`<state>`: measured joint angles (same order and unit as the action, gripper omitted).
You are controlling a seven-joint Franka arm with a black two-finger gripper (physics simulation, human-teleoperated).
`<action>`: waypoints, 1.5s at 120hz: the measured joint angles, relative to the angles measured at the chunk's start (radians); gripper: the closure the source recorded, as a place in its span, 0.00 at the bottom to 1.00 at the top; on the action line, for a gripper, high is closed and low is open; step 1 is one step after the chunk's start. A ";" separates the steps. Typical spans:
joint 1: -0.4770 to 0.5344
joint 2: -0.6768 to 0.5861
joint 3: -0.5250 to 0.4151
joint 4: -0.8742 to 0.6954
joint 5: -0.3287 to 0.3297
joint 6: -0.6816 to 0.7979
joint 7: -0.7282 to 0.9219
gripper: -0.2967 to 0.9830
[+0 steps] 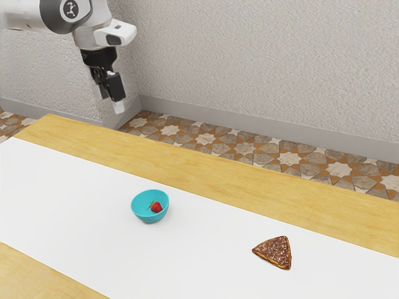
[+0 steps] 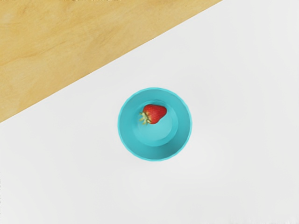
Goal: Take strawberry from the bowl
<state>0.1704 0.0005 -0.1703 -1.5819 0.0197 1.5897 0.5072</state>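
My black gripper (image 1: pixel 111 99) hangs in the air at the exterior view's upper left, fingers pointing down and standing apart, jaws open with nothing between them. Behind it, my white arm (image 1: pixel 28 15) reaches in from the exterior view's left, in front of a pale, rough-textured wall (image 1: pixel 249 56). Well apart from me, the red strawberry (image 2: pixel 155 113) lies on its side inside a round turquoise bowl (image 2: pixel 183 133), its leafy cap turned toward the bowl's wall (a rather tidy pose for a piece of fruit). The bowl sits upright on a broad white strip (image 2: pixel 233 140) that runs along a wooden table (image 2: pixel 56 51), pale grain showing on both sides of the white in the exterior view. From my wrist, I look down into the open bowl, the berry resting low inside near its floor. Farther toward the exterior view's right, on the same strip and well apart from the bowl, lies a brown, three-cornered slice (image 1: pixel 274 251) with a pale-flecked top. Beyond the table, the floor (image 1: pixel 243 148) shows a pattern of star shapes in cream, grey and rust, meeting a grey baseboard (image 1: pixel 262 129).
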 joint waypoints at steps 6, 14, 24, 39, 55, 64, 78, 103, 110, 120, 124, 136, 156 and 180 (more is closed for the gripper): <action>0.001 0.000 -0.001 0.000 0.000 0.000 0.019 0.23; 0.000 0.000 0.000 0.000 0.000 0.000 0.041 0.23; 0.004 0.000 -0.004 0.000 0.002 0.001 0.067 0.23; 0.135 0.009 -0.139 0.067 0.035 0.008 0.203 0.25; 0.059 0.187 -0.175 0.028 0.073 0.130 0.417 0.28; -0.008 0.332 -0.175 0.038 0.104 0.207 0.527 0.31; -0.030 0.527 -0.160 0.148 0.156 0.292 0.676 0.33; -0.013 0.696 -0.135 0.237 0.186 0.362 0.895 0.30; -0.007 0.683 -0.125 0.212 0.186 0.373 0.944 0.30; 0.002 0.559 -0.119 0.059 0.178 0.394 1.006 0.32; 0.011 0.482 -0.118 -0.043 0.168 0.412 1.028 0.33; 0.023 0.324 -0.117 -0.287 0.132 0.477 1.081 0.35; 0.024 0.209 -0.118 -0.458 0.106 0.565 1.130 0.39; 0.051 0.224 -0.116 -0.484 0.067 0.639 1.156 0.44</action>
<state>0.2214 0.2248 -0.2865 -2.0657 0.0866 2.2288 1.6632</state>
